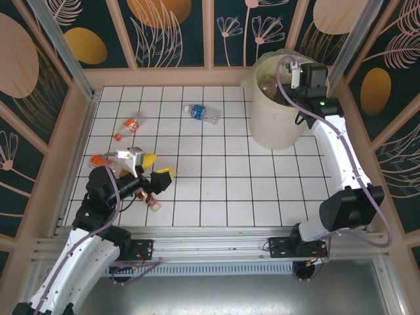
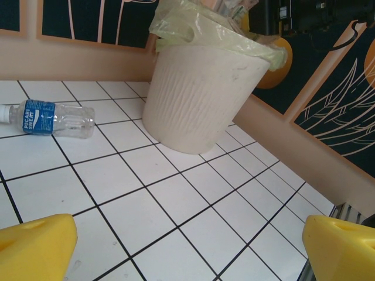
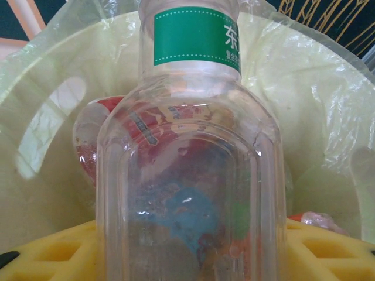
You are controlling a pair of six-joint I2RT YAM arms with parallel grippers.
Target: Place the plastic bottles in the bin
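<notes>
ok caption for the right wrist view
Clear green-label bottle between yellow fingers, above the bag-lined bin.

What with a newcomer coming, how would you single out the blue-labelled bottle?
Find the big cream bin at the far right. Left of it, a clear bottle lies alone on its side. Only its label is blue; bottles farther left show red or orange.

A white tiled bench point(image 1: 223, 190) carries a round cream bin lined with a pale yellow-green bag point(image 1: 272, 128) at its far right. The right pincer point(image 1: 289, 77) hangs over the bin's mouth beside a clear brownish bottle point(image 1: 268, 85). A clear blue-labelled plastic bottle point(image 1: 200, 113) lies at the far middle and an orange-labelled bottle point(image 1: 129, 126) lies further left. The left pincer point(image 1: 156, 167), yellow tips apart, sits among crushed bottles point(image 1: 152, 202) near left
</notes>
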